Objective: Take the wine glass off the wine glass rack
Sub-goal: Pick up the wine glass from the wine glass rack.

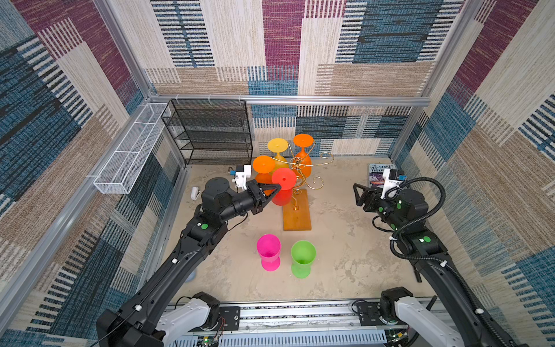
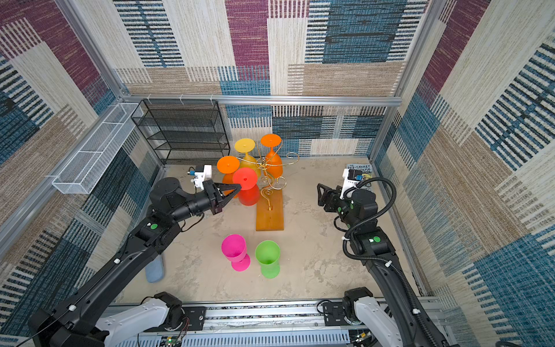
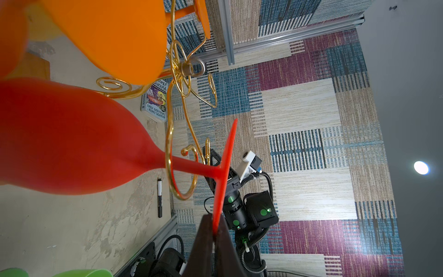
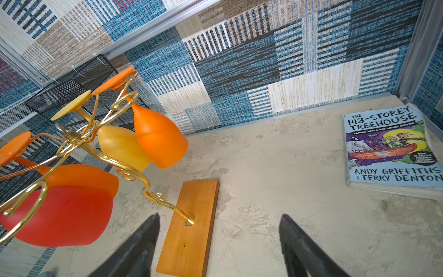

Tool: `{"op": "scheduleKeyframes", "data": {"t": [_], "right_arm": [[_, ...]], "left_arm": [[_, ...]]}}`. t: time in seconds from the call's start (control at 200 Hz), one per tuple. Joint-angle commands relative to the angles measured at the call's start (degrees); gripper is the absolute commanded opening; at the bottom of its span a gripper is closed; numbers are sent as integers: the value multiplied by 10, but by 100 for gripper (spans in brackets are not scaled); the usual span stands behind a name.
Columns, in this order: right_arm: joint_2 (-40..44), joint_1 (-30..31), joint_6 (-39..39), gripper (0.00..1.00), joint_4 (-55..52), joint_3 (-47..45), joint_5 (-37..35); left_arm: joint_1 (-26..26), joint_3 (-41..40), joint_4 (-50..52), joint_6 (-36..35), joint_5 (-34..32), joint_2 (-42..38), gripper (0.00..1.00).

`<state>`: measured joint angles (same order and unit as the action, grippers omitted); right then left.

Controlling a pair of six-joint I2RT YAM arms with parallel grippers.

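Observation:
The wine glass rack is gold scrolled wire on an orange-brown wooden base, at the table's middle back in both top views. A red wine glass hangs upside down on its near-left arm, the stem inside a gold loop. My left gripper is shut on the edge of that glass's flat red foot. Two orange glasses and a yellow one also hang there. My right gripper stands open to the right of the rack, empty, with the wooden base well below and to the left of its fingers.
A pink glass and a green glass stand upright in front of the rack. A black mesh shelf and a white wire basket sit at the back left. A book lies back right, a marker near the edge.

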<state>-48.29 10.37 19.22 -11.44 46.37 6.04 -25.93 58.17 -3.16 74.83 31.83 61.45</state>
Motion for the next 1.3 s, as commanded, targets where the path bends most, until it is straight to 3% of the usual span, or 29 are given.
{"op": "scheduleKeyframes", "data": {"t": [0.0,0.716,1.292], "right_arm": [[3,-1,-2,79,23,-1,6],[4,-7,-10,80,23,-2,5],[5,-8,-1,79,21,-1,15]], "left_arm": [[1,10,-4,7,-12,3,0],[-16,54,-41,8,36,77,0],[-37,42,-1,-24,70,47,0]]}}
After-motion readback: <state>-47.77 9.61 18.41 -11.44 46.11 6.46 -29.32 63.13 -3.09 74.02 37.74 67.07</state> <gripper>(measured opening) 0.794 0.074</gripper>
